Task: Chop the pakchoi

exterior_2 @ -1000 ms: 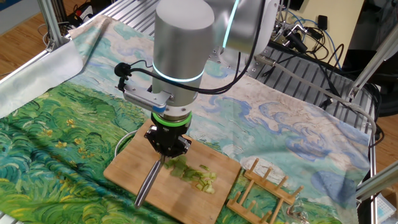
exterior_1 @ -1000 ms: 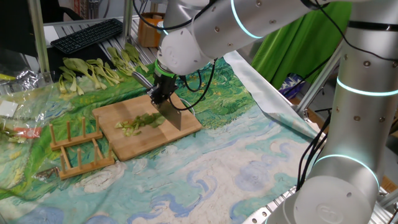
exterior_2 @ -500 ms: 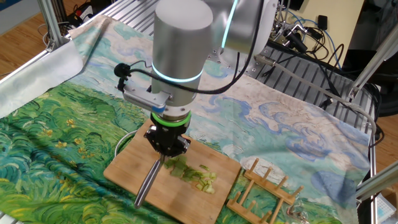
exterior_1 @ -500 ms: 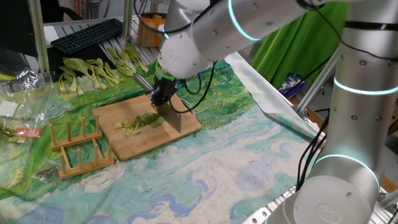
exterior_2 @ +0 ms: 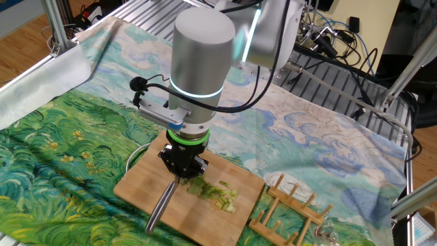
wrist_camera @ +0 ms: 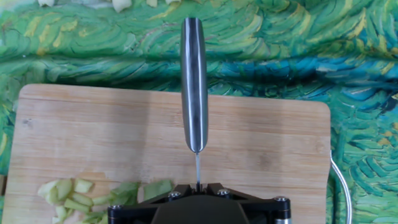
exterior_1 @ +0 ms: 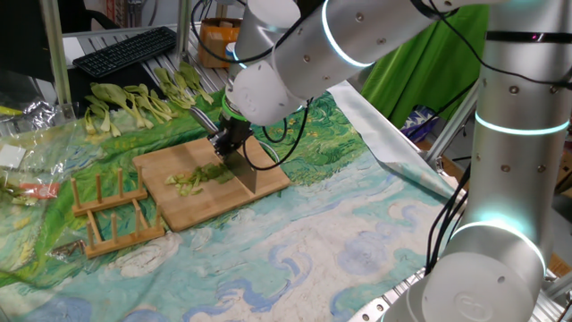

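Since a second ago the hand has dipped slightly toward the cutting board [exterior_1: 207,183] and the arm's big links have leaned over more; chopped greens look unchanged. Claw [exterior_2: 181,172] points straight down, fingers pressed together, clamped on the knife [exterior_1: 238,164]: smooth round steel handle sticks out past the board's edge, flat rectangular blade stands on edge, its lower edge on or just at the board, right next to the greens. Hand view shows the handle [wrist_camera: 193,81] running straight away from the claw over bare wood. Pakchoi [exterior_2: 215,193]: small heap of pale green cut pieces on the board, beside the blade. Board is light bamboo, rounded corners, lying on a painted-print cloth [exterior_2: 54,150]. Wooden slatted rack [exterior_1: 112,215] just beside the board. Whole pakchoi stalks [exterior_1: 134,103] lie well apart from the board, by a black keyboard [exterior_1: 125,49].
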Motion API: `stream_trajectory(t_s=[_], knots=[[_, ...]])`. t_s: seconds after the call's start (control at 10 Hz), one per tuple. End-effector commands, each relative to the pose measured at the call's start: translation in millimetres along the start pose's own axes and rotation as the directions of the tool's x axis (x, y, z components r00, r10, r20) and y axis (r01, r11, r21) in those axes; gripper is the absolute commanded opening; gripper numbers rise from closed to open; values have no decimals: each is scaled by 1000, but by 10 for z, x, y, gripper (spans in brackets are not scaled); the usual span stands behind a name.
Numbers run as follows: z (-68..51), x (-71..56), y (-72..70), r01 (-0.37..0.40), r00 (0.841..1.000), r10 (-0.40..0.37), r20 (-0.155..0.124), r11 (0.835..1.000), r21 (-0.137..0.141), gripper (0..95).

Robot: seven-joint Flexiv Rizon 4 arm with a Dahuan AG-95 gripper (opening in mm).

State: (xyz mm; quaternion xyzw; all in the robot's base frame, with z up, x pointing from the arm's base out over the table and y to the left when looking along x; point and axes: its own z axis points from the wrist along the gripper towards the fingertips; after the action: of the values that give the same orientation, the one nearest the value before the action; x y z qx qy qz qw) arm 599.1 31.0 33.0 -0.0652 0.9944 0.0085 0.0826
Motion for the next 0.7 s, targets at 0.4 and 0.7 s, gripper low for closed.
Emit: stream_trajectory(t_s=[0.4,0.7], knots=[[6,112,21,7,1000,-7,5,1000,6,0],[23,162,-14,17,1000,-17,7,1000,18,0]])
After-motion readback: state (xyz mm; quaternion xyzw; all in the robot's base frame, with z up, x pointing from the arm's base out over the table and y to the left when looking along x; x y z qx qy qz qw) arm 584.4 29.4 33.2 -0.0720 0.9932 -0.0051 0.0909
